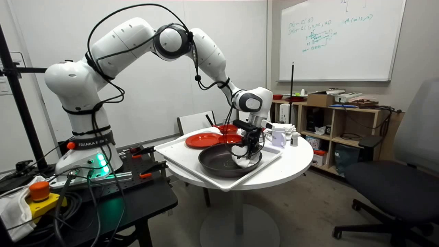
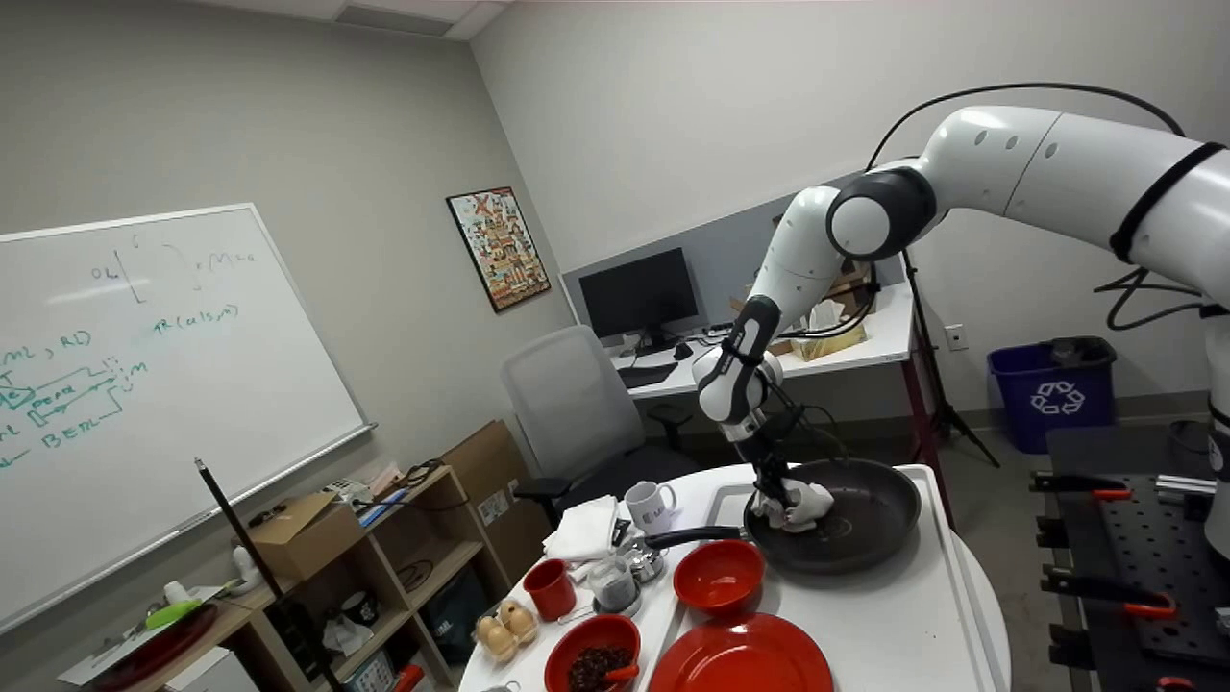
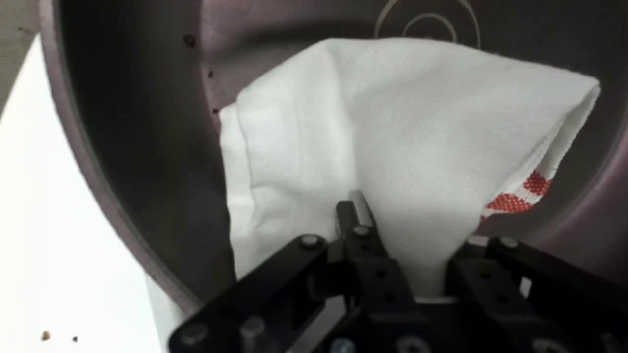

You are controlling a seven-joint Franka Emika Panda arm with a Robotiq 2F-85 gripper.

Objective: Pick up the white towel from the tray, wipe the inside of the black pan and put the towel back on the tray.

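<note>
The white towel (image 3: 417, 122) is bunched inside the black pan (image 3: 147, 147), a red-striped corner showing at its right in the wrist view. My gripper (image 3: 412, 230) is shut on the towel, with cloth filling the space between its fingers; the right fingertip is hidden by fabric. In both exterior views the gripper (image 1: 253, 151) points down into the pan (image 1: 216, 159), over the side away from the robot base. The towel (image 2: 809, 505) lies against the pan floor and near its wall. Beneath the pan is the white tray (image 1: 178, 151).
A red plate (image 2: 740, 658) and red bowl (image 2: 719, 577) stand beside the pan on the tray. The pan's handle (image 2: 697, 535) reaches toward a white mug (image 2: 650, 507), glass jar (image 2: 612, 583) and red mug (image 2: 551, 588). Dark specks (image 3: 190, 40) dot the pan.
</note>
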